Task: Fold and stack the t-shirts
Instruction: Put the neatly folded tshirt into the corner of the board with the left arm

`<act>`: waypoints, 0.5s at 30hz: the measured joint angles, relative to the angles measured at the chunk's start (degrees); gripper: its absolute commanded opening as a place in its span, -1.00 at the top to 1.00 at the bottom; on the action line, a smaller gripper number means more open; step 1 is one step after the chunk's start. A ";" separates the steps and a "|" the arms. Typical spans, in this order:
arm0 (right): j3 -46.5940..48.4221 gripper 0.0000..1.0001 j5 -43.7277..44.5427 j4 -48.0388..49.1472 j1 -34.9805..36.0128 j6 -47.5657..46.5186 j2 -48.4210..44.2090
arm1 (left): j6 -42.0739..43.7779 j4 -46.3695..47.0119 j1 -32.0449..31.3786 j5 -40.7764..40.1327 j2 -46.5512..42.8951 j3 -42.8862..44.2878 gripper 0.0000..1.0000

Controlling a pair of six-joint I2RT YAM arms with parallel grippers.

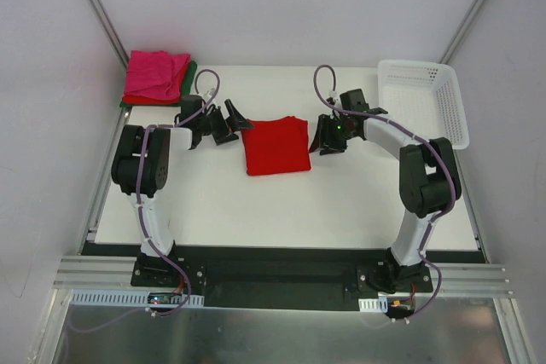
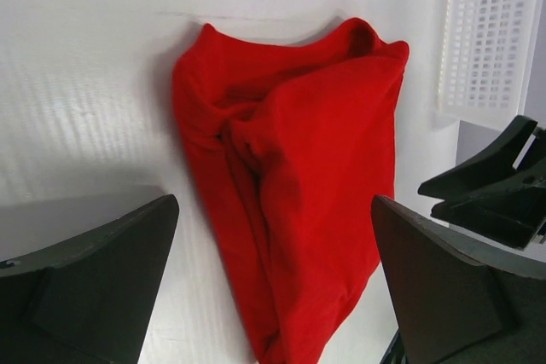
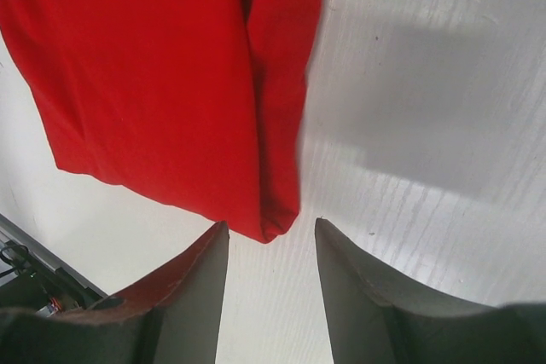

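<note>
— Left claw (image 1: 230, 122) state, and its counterpart?
— Left claw: released, fingers spread fully, nothing between them, poised just beside the left edge of the red t-shirt (image 1: 275, 144). Right claw (image 3: 271, 287): partly spread and also empty. The near right corner of the cloth lies just ahead of its tips, not between them.
— Location of the work item?
— Folded into a rough rectangle, flat on the surface (image 1: 256, 210) between both arms. The stack (image 1: 156, 76), pink on top with a dark green edge beneath, sits at the far left corner. The basket (image 1: 426, 95) is at the far right, well apart.
— Step in hand?
— Probably pickup for transfer to the stack.
— Failure modes?
— One: the left edge is bunched, with loose layers. A claw closing on the upper layer alone would likely peel the fold open on lifting.
Two: an uneven lift by the two arms could skew or drape the bundle.
Three: the stack sits close to the surface's corner, so a sliding placement could push it off.
Four: the claws face each other across a narrow item, and closing in too far risks contact.
</note>
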 measured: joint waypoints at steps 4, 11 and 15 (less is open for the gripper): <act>0.92 0.05 0.37 -0.63 0.00 0.00 0.85 | 0.09 -0.04 -1.05 0.37 0.11 0.07 -0.99; 2.03 0.05 0.52 -1.25 0.00 0.02 1.90 | 1.57 0.09 -1.03 0.37 0.09 -1.22 -0.99; 2.86 0.05 0.76 -1.57 0.02 0.04 2.75 | 2.51 -0.09 -1.33 0.28 0.09 -1.16 -0.98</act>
